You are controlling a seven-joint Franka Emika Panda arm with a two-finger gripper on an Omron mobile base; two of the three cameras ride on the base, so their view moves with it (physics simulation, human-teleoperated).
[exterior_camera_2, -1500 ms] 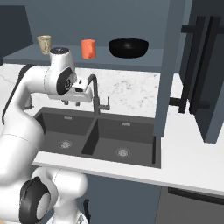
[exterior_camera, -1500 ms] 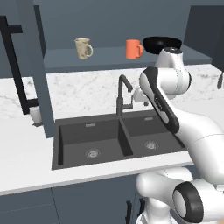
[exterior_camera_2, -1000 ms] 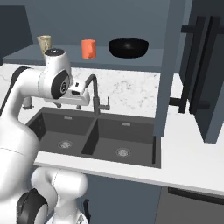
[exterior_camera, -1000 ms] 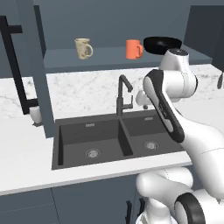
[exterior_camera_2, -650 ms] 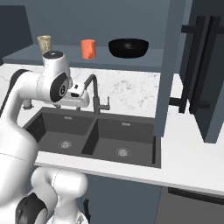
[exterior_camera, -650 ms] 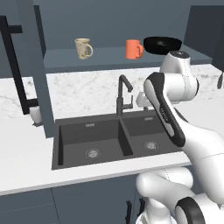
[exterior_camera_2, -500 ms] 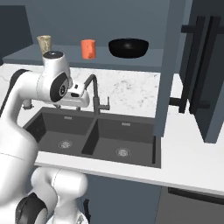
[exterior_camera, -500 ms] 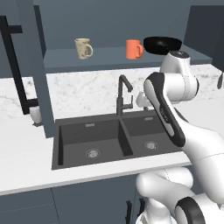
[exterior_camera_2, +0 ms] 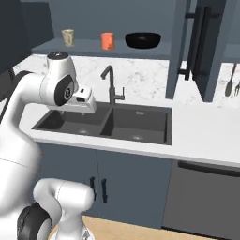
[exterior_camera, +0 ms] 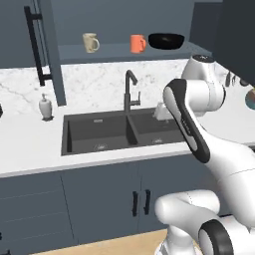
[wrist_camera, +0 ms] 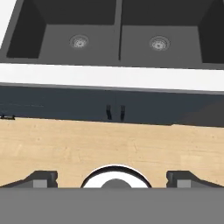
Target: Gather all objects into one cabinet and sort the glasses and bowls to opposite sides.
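Whole scene is shifted and smaller than half a second ago: the base is judged to have backed off from the counter, nothing else moved. The gripper (wrist_camera: 113, 177) is spread wide and empty, aimed down past the sink (wrist_camera: 118, 30) at the floor. On the cabinet (exterior_camera: 124, 52) shelf, the beige mug (exterior_camera: 90, 42) and orange mug (exterior_camera: 137, 43) are set left, the black bowl (exterior_camera: 166, 41) right. Sorting is judged nearly done.

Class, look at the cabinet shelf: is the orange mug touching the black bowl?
Apart. In the right base view, bare shelf and cabinet back show between the orange mug and the black bowl.
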